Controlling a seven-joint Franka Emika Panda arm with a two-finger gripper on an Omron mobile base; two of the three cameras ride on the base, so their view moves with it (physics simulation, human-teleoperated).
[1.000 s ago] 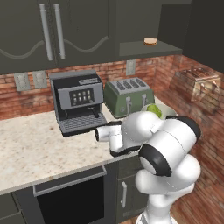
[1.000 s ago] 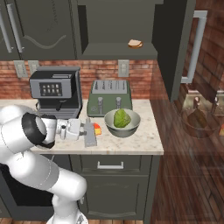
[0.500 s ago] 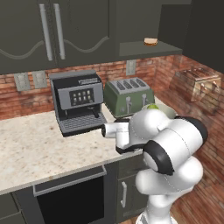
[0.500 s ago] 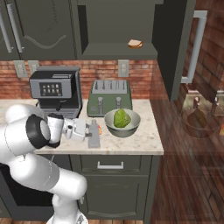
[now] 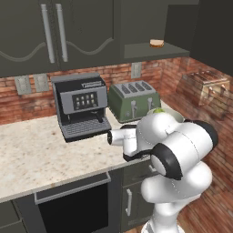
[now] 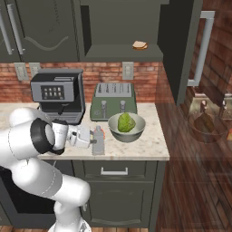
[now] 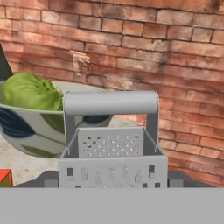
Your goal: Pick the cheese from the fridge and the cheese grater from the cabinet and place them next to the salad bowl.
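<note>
The gripper [image 6: 89, 137] stands with its jaws spread apart, and the cheese grater [image 6: 98, 140] is held upright between its fingers. In the hand view the cheese grater [image 7: 111, 142] sits dead centre at 12 o'clock from the gripper, broad perforated face toward the camera, long axis vertical, handle bar lying crosswise on top. The single arm reaches in from the left of the right base view. Beyond the grater, at about 10 o'clock in the hand view, is the salad bowl [image 7: 30, 127] with its lettuce. A sliver of the cheese [image 7: 4, 177] shows at 8 o'clock, low by the grater's base. Judging from this, only the cheese already rests beside the bowl while the grater is still in the gripper, and any retreat after its release should go straight back, clear of the handle.
</note>
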